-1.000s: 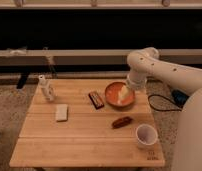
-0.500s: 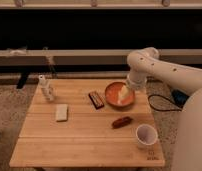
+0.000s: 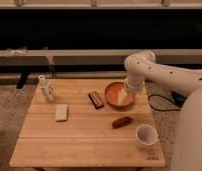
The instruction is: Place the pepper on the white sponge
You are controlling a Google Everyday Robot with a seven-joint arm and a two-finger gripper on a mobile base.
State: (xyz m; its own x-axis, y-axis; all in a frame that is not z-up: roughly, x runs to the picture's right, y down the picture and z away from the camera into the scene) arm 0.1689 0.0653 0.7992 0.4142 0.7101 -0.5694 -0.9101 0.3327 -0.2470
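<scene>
pepper (image 3: 122,121) on table (image 3: 84,145), near tool (image 3: 125,96) at bowl (image 3: 109,92), not touching

1 each: pepper (image 3: 122,121) | white sponge (image 3: 61,112) | bowl (image 3: 107,96) | cup (image 3: 144,142) | bar (image 3: 96,99) | bottle (image 3: 45,88) | hand (image 3: 125,93) (over bowl)

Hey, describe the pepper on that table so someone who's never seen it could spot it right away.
On the wooden table, look toward the right side, between the orange bowl, where the gripper hangs, and the white cup. The pepper lies there: small, dark red-brown, with rounded ends, unlike the flat rectangular dark bar left of the bowl.
</scene>
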